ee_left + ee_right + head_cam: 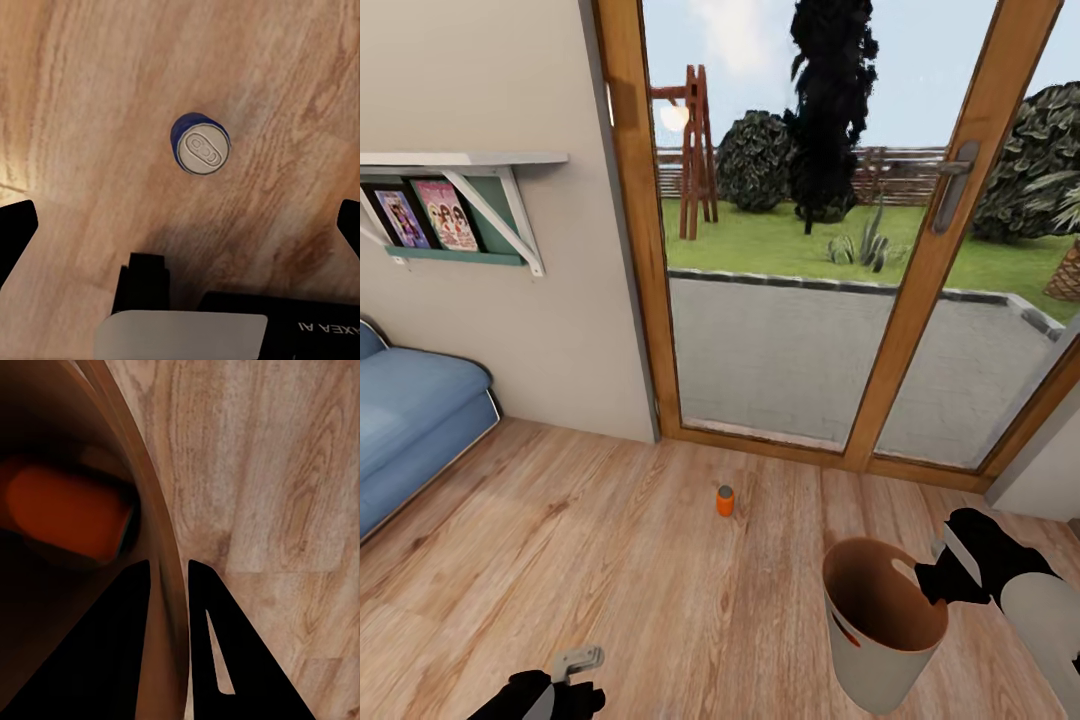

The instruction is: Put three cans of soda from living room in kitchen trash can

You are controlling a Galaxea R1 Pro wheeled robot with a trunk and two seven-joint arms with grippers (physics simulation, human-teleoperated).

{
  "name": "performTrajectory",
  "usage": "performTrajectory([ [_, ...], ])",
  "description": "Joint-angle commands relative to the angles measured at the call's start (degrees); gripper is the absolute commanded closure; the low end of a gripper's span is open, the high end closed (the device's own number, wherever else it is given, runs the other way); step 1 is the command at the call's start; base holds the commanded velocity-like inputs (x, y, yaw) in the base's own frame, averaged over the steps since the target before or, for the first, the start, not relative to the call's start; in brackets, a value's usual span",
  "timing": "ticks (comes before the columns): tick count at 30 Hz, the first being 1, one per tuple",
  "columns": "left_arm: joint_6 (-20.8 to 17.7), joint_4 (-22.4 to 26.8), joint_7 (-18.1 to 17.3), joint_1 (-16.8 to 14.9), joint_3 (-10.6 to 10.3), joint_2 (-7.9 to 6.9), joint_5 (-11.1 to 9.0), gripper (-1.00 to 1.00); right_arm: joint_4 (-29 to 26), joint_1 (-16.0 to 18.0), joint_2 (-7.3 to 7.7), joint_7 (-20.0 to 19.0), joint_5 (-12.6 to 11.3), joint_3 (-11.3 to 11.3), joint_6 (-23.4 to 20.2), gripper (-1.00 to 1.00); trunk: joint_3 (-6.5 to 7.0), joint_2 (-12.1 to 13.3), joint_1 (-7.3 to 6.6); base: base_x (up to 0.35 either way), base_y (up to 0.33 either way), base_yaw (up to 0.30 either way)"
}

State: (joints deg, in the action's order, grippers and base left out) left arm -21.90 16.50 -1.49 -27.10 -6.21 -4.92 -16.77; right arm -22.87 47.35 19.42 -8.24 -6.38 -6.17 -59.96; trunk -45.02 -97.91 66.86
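Observation:
An orange can of soda (pixel 725 500) stands upright on the plank floor in front of the glass doors. A dark blue can of soda (pixel 201 144) stands on the floor straight below my left gripper (pixel 180 232), whose fingers are spread wide and open with nothing between them. That left gripper (pixel 575 668) is low at the near left. My right gripper (pixel 932 578) is shut on the rim of the tash can (pixel 875 675), holding it above the floor. In the right wrist view the right gripper (pixel 169 566) pinches the tash can's wall (pixel 154 502), and another orange can (pixel 67 514) lies inside.
A blue sofa (pixel 410 420) fills the left side. A wall shelf (pixel 455 160) with pictures hangs above it. Wood-framed glass doors (pixel 905 300) close off the far side. A wall corner (pixel 1040 480) stands at the right.

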Motion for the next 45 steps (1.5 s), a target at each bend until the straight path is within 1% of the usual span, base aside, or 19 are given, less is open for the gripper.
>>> performTrajectory([
  [1,0.3,0.0,0.0,0.0,0.0,0.0,0.1,-1.0,0.0,0.0,0.0,-0.3,-0.9,0.1,0.0,1.0,-0.18,-0.4,0.22,0.0,0.0,0.0],
  [2,0.5,0.0,0.0,0.0,0.0,0.0,0.1,-1.0,0.0,0.0,0.0,-0.3,-0.9,0.1,0.0,1.0,-0.36,-0.8,0.44,0.0,0.0,0.0],
  [5,0.8,0.0,0.0,0.0,0.0,0.0,0.1,-1.0,0.0,0.0,-0.02,-0.3,-0.9,0.1,0.0,1.0,-0.36,-0.8,0.44,0.0,0.0,0.0],
  [36,1.0,-0.1,0.0,0.0,-0.1,0.06,0.2,-1.0,-0.1,0.0,-0.11,-0.3,-0.8,0.1,0.0,1.0,-5.92,-13.3,7.25,0.0,0.0,0.0],
  [41,1.2,-0.1,0.0,0.0,-0.1,0.08,0.2,-1.0,-0.5,0.1,-0.03,-0.7,-0.8,0.2,0.0,1.0,-6.82,-15.3,8.35,0.0,0.0,0.0],
  [45,1.4,-0.1,0.0,0.0,-0.1,0.09,0.2,-1.0,-2.5,1.0,0.15,-1.2,-1.1,0.4,0.0,1.0,-7.54,-16.9,9.23,0.0,0.0,0.0],
])
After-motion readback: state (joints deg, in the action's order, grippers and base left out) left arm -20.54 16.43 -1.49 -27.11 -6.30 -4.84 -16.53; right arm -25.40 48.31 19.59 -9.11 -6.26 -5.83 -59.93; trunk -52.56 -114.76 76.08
